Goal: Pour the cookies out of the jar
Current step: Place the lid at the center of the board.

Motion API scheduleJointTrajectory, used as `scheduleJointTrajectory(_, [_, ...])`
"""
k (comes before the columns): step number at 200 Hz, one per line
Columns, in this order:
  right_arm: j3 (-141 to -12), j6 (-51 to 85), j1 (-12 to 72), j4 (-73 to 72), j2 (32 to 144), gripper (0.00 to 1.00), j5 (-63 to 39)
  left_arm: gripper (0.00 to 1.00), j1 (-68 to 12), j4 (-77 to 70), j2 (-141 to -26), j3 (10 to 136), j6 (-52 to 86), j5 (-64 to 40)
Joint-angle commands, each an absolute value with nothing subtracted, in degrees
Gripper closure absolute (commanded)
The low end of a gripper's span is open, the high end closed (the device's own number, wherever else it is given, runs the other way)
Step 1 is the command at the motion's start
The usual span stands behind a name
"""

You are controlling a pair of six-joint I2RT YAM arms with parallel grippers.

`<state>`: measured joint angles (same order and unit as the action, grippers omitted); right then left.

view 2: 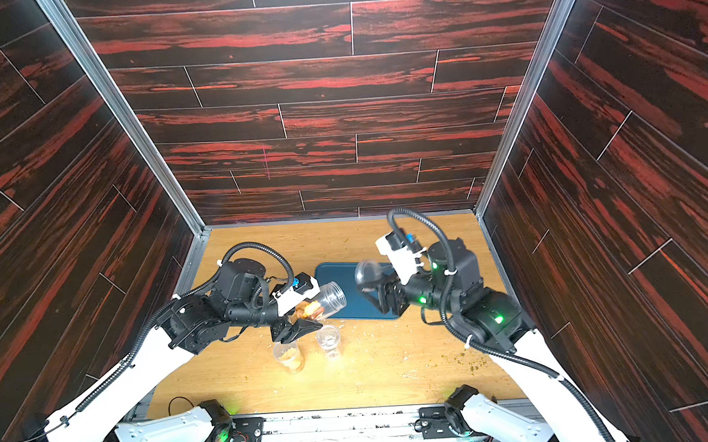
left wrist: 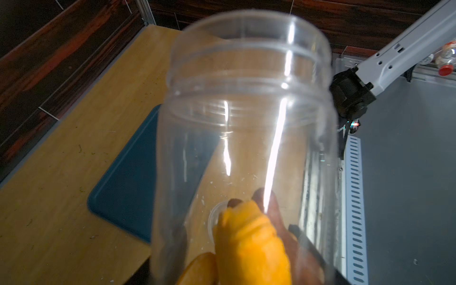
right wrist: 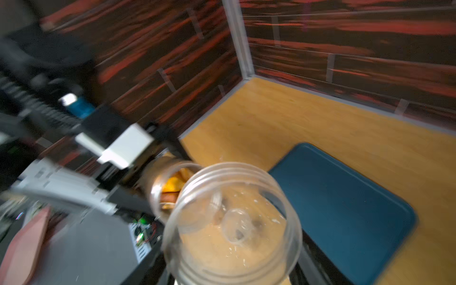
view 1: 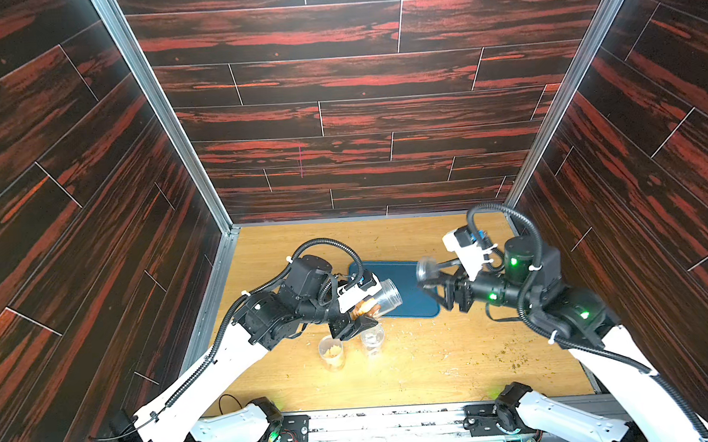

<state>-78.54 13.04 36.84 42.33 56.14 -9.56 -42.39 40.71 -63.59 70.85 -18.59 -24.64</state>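
The left gripper (view 1: 359,313), reaching in from the left of the blue tray (view 1: 415,306), is clamped around the base end of the clear jar (view 1: 387,297), one finger on either side of its wall. The jar is lidless and tipped close to level, and in both top views its open mouth hangs over the tray's left part. The cookies (view 1: 368,308), golden-yellow, orange and brown, are bunched inside the jar at the base end, next to the gripper and away from the mouth. The left wrist view shows them pressed against the jar's wall, with the tray visible behind the clear plastic.

Two small clear cups stand upright on the wooden table (view 1: 435,371), just off the tray's edge on the robot's side. The tan-filled cup (view 1: 331,352) stands left of the nearly clear cup (view 1: 371,337). Pale crumbs lie scattered around them.

Over the tray's right part, the right gripper (view 1: 432,277) has its fingers closed on a clear lid (view 1: 425,268) and holds it raised above the tray. The lid's open side faces the jar's mouth, and the two are near each other but apart.
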Motion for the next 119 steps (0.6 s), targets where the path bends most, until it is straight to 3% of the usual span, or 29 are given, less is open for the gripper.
scheduleJointTrajectory(1, [-84.6,20.5,36.7,56.7,59.7,0.34,3.7,1.0,-42.3,37.7,-60.8,70.3,-17.9,-22.9])
scheduleJointTrajectory(64, [-101.2,30.0,34.7,80.7,71.9,0.33,12.6,1.0,-42.4,37.6,-57.8,69.3,-15.4,-22.6])
scheduleJointTrajectory(119, [-84.3,32.4,27.3,77.8,69.1,0.32,9.6,1.0,-42.3,38.3,-55.3,68.0,-14.7,-23.6])
